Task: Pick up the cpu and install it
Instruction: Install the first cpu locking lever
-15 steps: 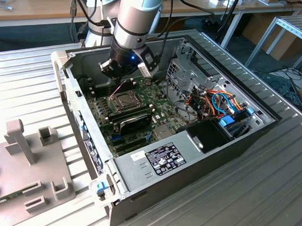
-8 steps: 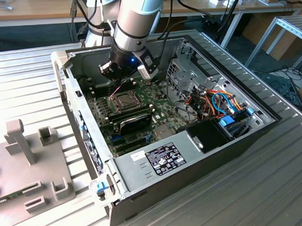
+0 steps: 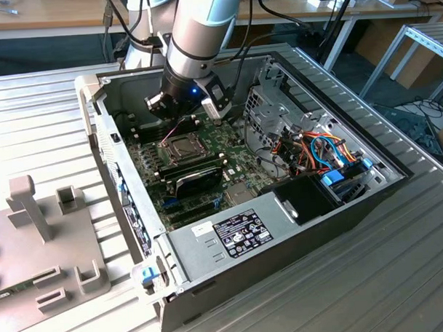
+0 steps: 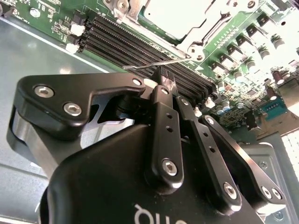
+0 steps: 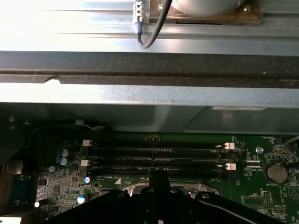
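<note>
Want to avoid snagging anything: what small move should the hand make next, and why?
Probably a short straight lift. The cpu appears to lie in its socket, while the hand looks shut with nothing in it, low over the memory slots and beside the thin socket lever.

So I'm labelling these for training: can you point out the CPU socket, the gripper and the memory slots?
CPU socket (image 3: pixel 181 146), exterior view, on the metal frame at its middle.
Gripper (image 4: pixel 164 86), second wrist view, at the closed fingertips.
Memory slots (image 5: pixel 154 156), first wrist view, on the middle of the black rows.
</note>
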Controlling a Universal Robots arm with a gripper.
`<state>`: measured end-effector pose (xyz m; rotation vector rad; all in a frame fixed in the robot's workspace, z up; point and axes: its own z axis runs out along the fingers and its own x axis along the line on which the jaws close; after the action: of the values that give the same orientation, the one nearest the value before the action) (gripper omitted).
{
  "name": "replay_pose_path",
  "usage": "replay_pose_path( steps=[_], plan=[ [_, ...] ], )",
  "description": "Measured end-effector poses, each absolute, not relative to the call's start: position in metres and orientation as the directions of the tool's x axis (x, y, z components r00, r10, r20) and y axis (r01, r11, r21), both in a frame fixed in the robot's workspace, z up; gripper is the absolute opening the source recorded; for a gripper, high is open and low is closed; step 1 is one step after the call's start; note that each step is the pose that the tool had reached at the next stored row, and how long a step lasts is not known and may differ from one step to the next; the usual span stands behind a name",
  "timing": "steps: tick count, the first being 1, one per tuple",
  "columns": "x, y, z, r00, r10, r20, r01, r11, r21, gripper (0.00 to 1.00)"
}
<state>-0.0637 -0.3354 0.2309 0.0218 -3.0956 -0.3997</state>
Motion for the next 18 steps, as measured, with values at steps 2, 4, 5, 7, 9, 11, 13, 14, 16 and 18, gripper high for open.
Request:
replay_pose_path(
  steps=[2, 4, 5, 7, 9, 11, 13, 14, 16, 18],
  plan=[
    [-0.0636, -0.3354, 0.2304, -1.0, -0.016, 0.018, -0.011, 0.967, 0.254, 0.11],
    [-0.0636, -0.3354, 0.2302, -1.0, -0.016, 0.018, -0.011, 0.967, 0.255, 0.11],
    [-0.0636, -0.3353, 0.2302, -1.0, -0.016, 0.018, -0.011, 0.967, 0.255, 0.11],
    [-0.0635, -0.3354, 0.23, -1.0, -0.016, 0.018, -0.011, 0.967, 0.256, 0.11],
    [-0.0618, -0.3356, 0.229, -1.0, -0.017, 0.018, -0.011, 0.966, 0.259, 0.11],
    [-0.0597, -0.3358, 0.228, -1.0, -0.017, 0.018, -0.011, 0.965, 0.262, 0.11],
    [-0.0582, -0.3359, 0.2272, -1.0, -0.017, 0.018, -0.011, 0.964, 0.266, 0.11],
    [-0.0577, -0.3359, 0.2269, -1.0, -0.017, 0.018, -0.011, 0.963, 0.268, 0.11],
    [-0.0558, -0.3361, 0.2258, -1.0, -0.017, 0.018, -0.011, 0.962, 0.273, 0.11],
    [-0.0539, -0.3364, 0.225, -1.0, -0.017, 0.018, -0.011, 0.961, 0.277, 0.11]
  ],
)
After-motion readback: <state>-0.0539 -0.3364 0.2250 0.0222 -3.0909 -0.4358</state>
